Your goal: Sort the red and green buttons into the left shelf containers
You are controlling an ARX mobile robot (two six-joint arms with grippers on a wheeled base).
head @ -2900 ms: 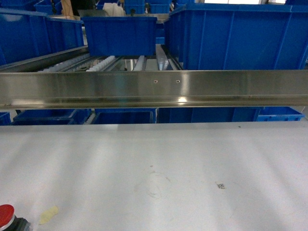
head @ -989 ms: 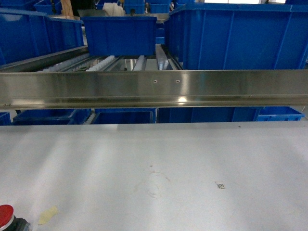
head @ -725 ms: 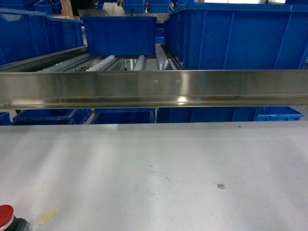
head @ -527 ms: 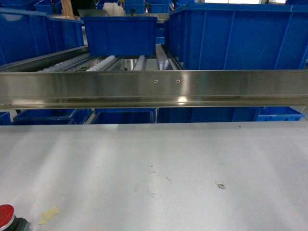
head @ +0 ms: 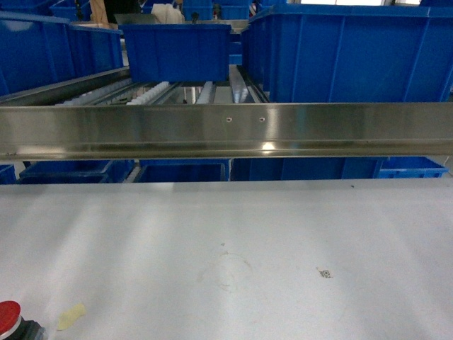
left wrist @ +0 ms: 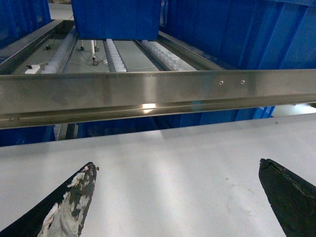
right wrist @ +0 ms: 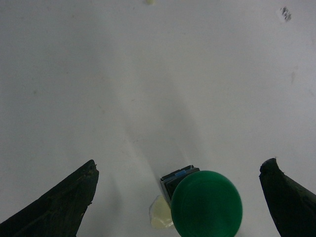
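Observation:
A red button (head: pixel 10 318) on a black body sits at the table's front left corner in the head view. A green button (right wrist: pixel 206 204) with a round domed cap lies on the white table in the right wrist view, between the wide-spread fingers of my right gripper (right wrist: pixel 178 170), which is open and not touching it. My left gripper (left wrist: pixel 177 168) is open over bare table, nothing between its fingers. Blue containers (head: pixel 177 49) stand on the roller shelf behind the steel rail (head: pixel 226 131). Neither gripper shows in the head view.
A pale yellow tape scrap (head: pixel 71 316) lies beside the red button, and another pale scrap (right wrist: pixel 160 215) lies against the green button. A large blue bin (head: pixel 347 53) fills the shelf's right side. More blue bins (head: pixel 184 171) stand below the rail.

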